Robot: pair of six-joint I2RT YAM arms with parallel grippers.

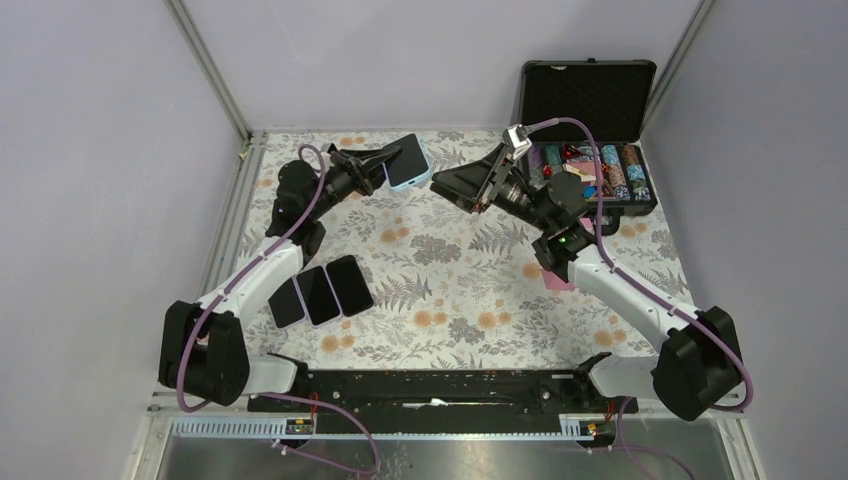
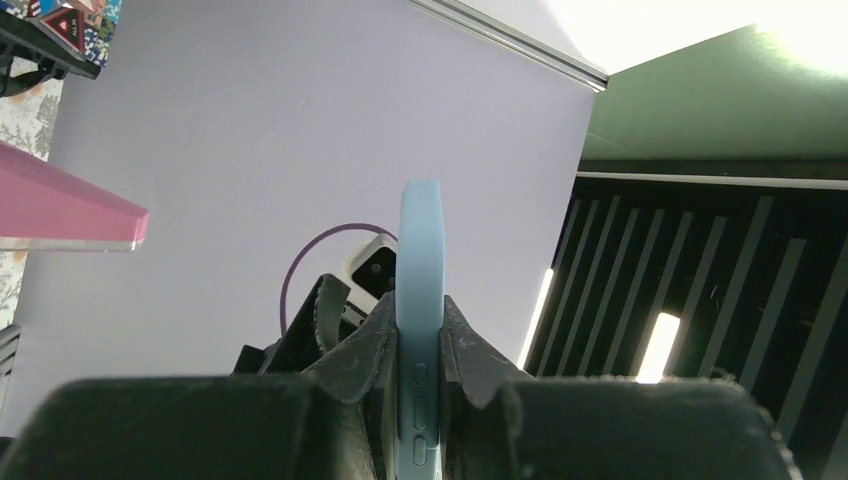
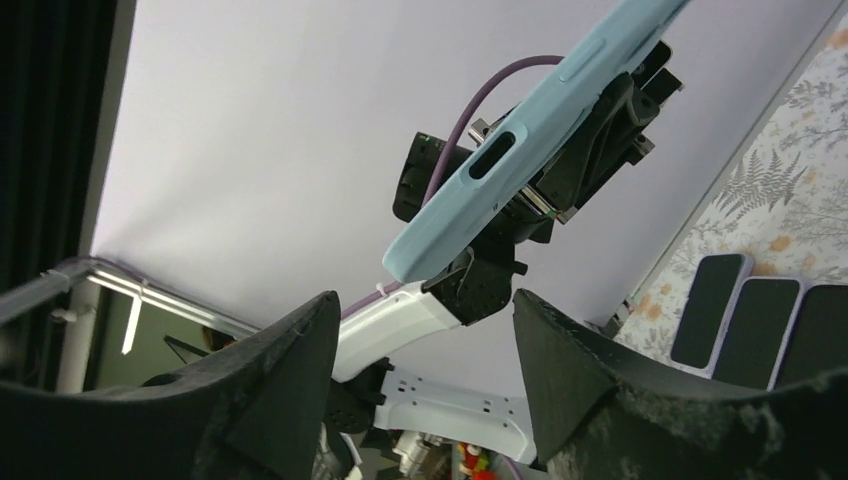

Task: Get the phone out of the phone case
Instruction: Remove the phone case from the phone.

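We hold the phone case (image 1: 409,163) pinched in our left gripper (image 1: 383,165) | our right gripper (image 1: 447,183), spread, faces its free end | case nearer left arm

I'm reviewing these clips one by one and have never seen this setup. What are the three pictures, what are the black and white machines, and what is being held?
They show one moment from three cameras. The wide picture looks down from above on two robot arms bolted at the table's near edge. The other two come from cameras on each arm's wrist, with its own dark fingers in the foreground.

The left gripper is shut on the light blue phone case, held off the table; its wrist view shows the case edge-on between the fingers. The right gripper is open and empty, facing the case.

On the floral tablecloth lie three phones side by side, and an open black case of poker chips sits at the back right.
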